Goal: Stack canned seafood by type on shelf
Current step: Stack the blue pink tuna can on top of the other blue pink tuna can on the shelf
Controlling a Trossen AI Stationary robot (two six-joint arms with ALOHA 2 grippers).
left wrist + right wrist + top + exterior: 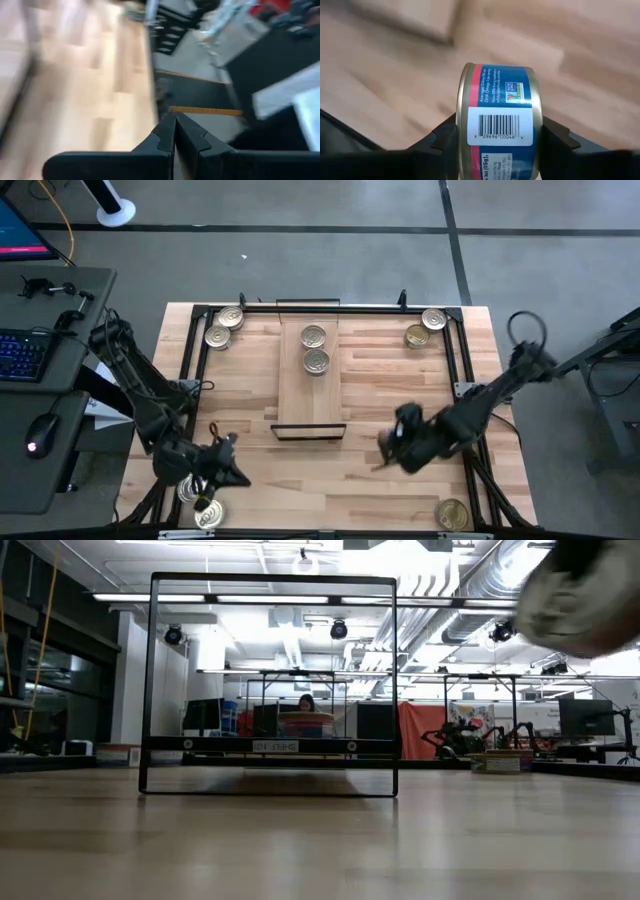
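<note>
My right gripper (393,444) (500,129) hangs over the table's right half, near the shelf's near end, shut on a blue-labelled tin (500,100). That tin shows blurred high up in the low view (580,600). The shelf (312,395) is a light-wood board with a black end frame (270,745). It lies in the table's middle with two tins (315,348) on its far half. My left gripper (228,448) (175,131) is shut and holds nothing. It is over the near left corner, beside two tins (200,502) that lie flat on the table. My right gripper pinches the tin between its two fingers (440,140), one on each flat end (462,117), so the tin stands on edge. Its labelled side wall with the barcode (497,127) faces the wrist camera. The tin is lifted clear of the table.
Two tins (224,327) lie at the far left corner, two (425,327) at the far right, and one (452,513) at the near right corner. A black frame (460,360) runs around the tabletop. A desk with a keyboard and mouse (40,430) stands left of the table.
</note>
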